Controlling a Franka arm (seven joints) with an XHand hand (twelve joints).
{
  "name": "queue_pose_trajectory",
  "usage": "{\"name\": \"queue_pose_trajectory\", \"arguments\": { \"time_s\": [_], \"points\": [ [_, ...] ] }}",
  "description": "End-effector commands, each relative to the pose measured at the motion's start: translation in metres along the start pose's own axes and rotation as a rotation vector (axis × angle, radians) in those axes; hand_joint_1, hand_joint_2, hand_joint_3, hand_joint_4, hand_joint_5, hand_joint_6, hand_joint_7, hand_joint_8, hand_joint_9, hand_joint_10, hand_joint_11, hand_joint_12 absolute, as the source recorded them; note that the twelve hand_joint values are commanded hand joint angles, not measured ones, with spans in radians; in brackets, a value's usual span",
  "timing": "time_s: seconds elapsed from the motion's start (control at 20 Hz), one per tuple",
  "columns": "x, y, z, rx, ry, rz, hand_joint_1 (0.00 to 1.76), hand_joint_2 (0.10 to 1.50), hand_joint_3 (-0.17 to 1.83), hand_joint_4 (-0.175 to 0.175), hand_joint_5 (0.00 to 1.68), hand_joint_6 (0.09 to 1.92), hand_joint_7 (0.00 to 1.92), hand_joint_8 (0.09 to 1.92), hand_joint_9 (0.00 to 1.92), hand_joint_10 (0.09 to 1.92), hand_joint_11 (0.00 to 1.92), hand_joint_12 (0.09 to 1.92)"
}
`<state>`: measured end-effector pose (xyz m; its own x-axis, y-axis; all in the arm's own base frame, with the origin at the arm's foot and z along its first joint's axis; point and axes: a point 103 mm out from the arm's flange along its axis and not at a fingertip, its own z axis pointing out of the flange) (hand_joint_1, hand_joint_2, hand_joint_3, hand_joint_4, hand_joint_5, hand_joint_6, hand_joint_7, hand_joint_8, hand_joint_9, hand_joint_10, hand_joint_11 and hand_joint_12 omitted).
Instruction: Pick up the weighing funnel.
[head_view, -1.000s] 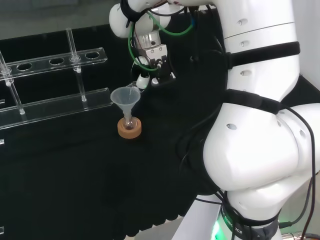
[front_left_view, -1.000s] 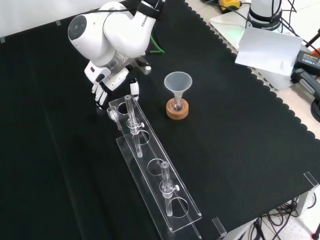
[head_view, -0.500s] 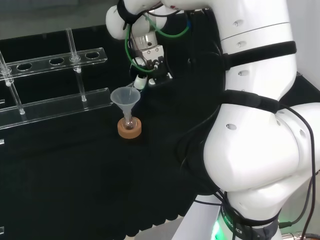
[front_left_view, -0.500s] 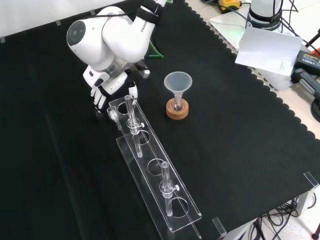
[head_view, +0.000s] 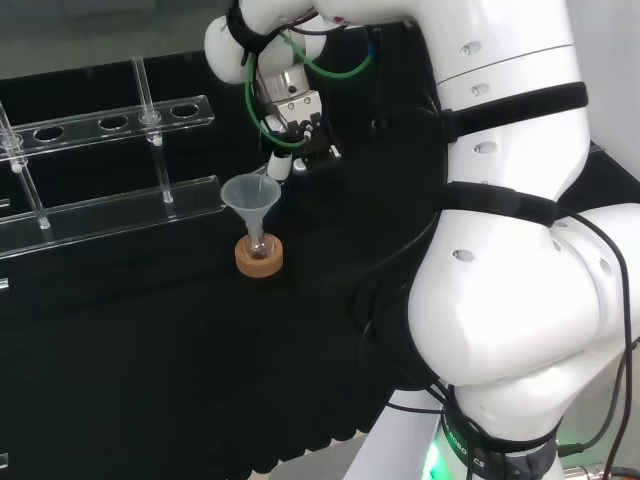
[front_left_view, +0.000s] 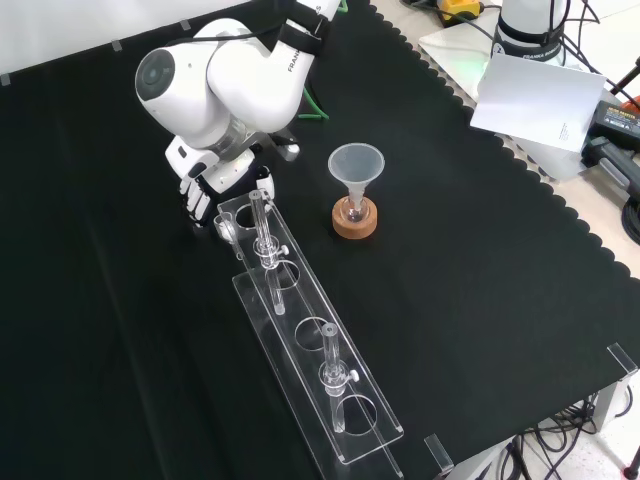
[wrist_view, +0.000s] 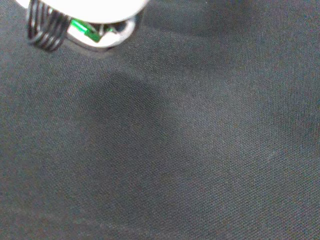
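While the arm's white link (front_left_view: 225, 85) bends down at the front view's upper left, the hand (front_left_view: 207, 180) hangs under it, low over the cloth (front_left_view: 100, 330). Its fingers (front_left_view: 193, 193) point down, relaxed and spread, and I see nothing clasped in them. One white fingertip (front_left_view: 266, 181) stands apart on the hand's right side.

Just below the hand in that view, a small clear piece (front_left_view: 228, 232) with a rounded outline sits between the fingers and that fingertip. It is at the end of the rack (front_left_view: 310, 350). I cannot tell whether it is the weighing funnel or part of the rack, and nothing else that shows could be the weighing funnel.

The rack is clear, with round holes, and runs from under the hand away down and to the right. A thin upright rod (front_left_view: 262, 222) at its end stands just beside the lone fingertip.

Right of the hand, near but apart, the funnel (front_left_view: 356, 163) stands mouth up. Its stem is in a small flask on a cork ring (front_left_view: 355, 222).

In the head view the rack lies to the hand's left. The funnel stands just below and left of the hand, its rim close under a white fingertip. A green cable (head_view: 252, 95) loops round the wrist above the hand.

At the wrist, a blurred white part of the hand and a black coil (wrist_view: 45, 30) show above grey cloth weave, which carries a soft dark shadow.
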<state>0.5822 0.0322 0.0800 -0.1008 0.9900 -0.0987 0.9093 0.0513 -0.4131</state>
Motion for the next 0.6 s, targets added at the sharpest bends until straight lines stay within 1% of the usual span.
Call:
{"name": "queue_pose_trajectory", "arguments": {
  "time_s": [0.05, 0.25, 0.5, 0.6],
  "points": [
    [-0.0043, 0.0006, 0.0012, -0.022, -0.003, -0.013, 0.98, 0.56, 0.60, -0.014, 0.64, 0.48, 0.43, 0.65, 0.67, 0.53, 0.47, 1.28],
    [-0.0019, 0.0028, 0.0013, -0.023, -0.020, -0.009, 0.99, 0.56, 0.61, -0.010, 0.65, 0.53, 0.44, 0.66, 0.68, 0.53, 0.47, 1.28],
    [-0.0006, 0.0037, 0.0010, -0.026, -0.023, -0.005, 1.00, 0.56, 0.61, -0.008, 0.65, 0.57, 0.45, 0.66, 0.69, 0.53, 0.50, 1.27],
    [-0.0008, 0.0034, 0.0012, -0.012, -0.035, -0.003, 1.00, 0.56, 0.62, -0.008, 0.65, 0.60, 0.45, 0.66, 0.69, 0.53, 0.50, 1.26]
  ]
}}
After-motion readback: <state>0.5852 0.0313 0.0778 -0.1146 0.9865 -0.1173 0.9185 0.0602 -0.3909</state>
